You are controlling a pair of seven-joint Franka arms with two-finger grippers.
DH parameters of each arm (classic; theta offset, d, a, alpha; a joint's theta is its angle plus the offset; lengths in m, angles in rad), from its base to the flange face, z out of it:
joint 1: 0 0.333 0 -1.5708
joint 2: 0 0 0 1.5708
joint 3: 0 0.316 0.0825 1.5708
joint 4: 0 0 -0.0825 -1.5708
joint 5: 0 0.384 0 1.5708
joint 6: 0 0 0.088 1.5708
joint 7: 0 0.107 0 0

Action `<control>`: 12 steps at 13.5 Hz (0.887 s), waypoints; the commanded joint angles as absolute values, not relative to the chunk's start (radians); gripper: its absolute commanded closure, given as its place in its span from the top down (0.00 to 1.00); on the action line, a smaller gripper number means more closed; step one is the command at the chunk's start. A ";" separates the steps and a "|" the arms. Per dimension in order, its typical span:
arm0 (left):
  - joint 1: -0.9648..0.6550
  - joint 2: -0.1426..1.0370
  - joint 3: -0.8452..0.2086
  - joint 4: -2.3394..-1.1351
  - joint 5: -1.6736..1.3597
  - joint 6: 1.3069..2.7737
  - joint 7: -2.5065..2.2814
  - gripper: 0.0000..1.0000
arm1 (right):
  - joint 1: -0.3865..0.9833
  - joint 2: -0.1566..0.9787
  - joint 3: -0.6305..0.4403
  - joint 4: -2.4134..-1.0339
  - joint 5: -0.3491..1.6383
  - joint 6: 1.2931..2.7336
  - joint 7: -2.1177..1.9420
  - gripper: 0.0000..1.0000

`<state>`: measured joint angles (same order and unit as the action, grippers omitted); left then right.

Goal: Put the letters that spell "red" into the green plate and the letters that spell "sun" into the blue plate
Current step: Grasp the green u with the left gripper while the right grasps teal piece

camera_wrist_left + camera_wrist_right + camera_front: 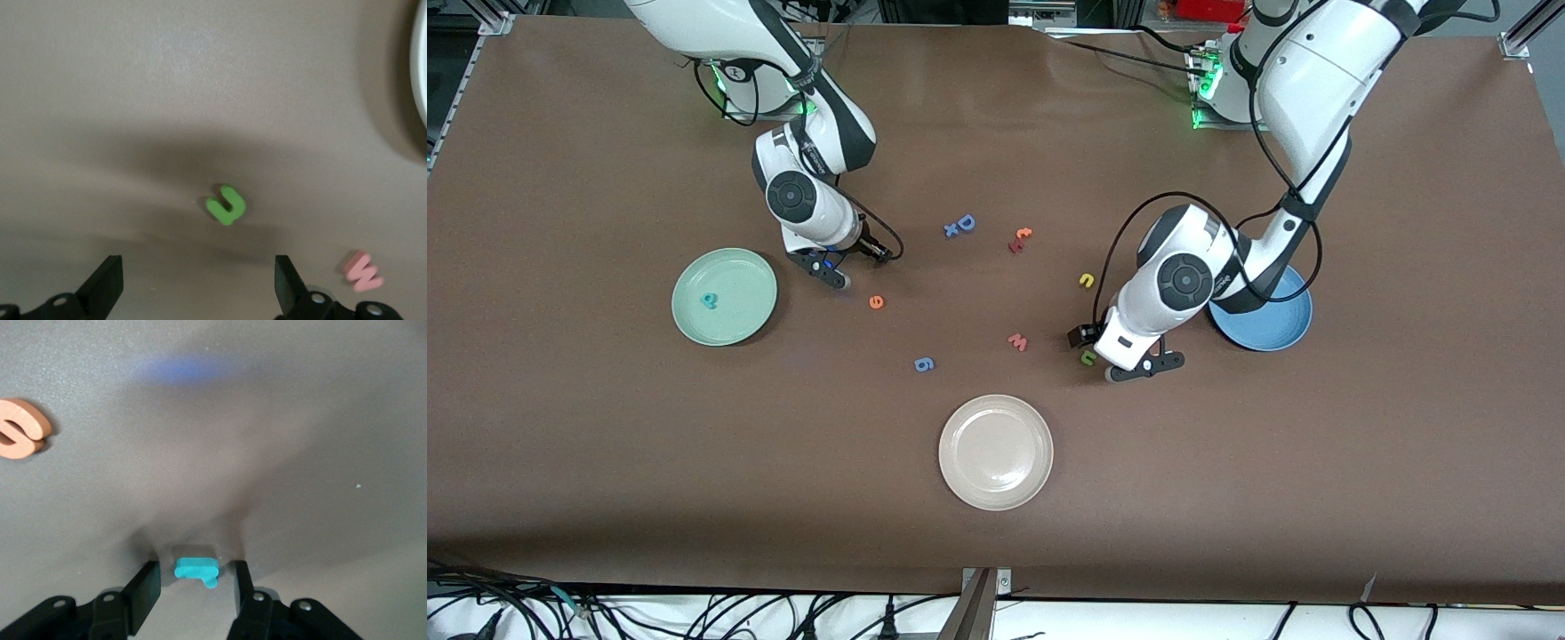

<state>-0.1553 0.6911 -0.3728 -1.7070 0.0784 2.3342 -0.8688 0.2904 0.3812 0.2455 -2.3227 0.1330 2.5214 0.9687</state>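
Closing on the teal r (195,569), right gripper (193,587) straddles it, not yet clenched; next: lift to green plate (694,320). Left gripper (197,283) open over green n (226,204)

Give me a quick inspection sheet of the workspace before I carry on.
Surface: brown table.
Job's things: teal d in green plate; orange e, yellow u, green n on table; blue plate partly hidden by the left arm.
Clutter: cream plate, blue D and x, blue g, pink w, orange-red pair.
Hands: left hand open above n; right hand fingers either side of teal letter.
Cables: bundle along table edge.
Surroundings: metal frame rails, red box behind far edge.
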 commanded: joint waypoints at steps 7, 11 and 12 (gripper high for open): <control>-0.216 0.758 -0.351 -1.620 0.074 2.310 -1.320 1.00 | 0.282 0.385 0.253 -2.368 0.147 2.577 0.953 0.51; -0.229 0.773 -0.337 -1.632 0.164 2.413 -1.465 1.00 | 0.281 0.383 0.252 -2.367 0.147 2.574 0.939 0.41; -0.232 0.781 -0.337 -1.632 0.202 2.425 -1.515 1.00 | 0.282 0.383 0.250 -2.367 0.147 2.573 0.939 0.34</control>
<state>-0.2088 0.7546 -0.3515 -1.6522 0.1392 2.3914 -1.4214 0.2882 0.3739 0.2462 -2.3417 0.1330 2.5442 0.9635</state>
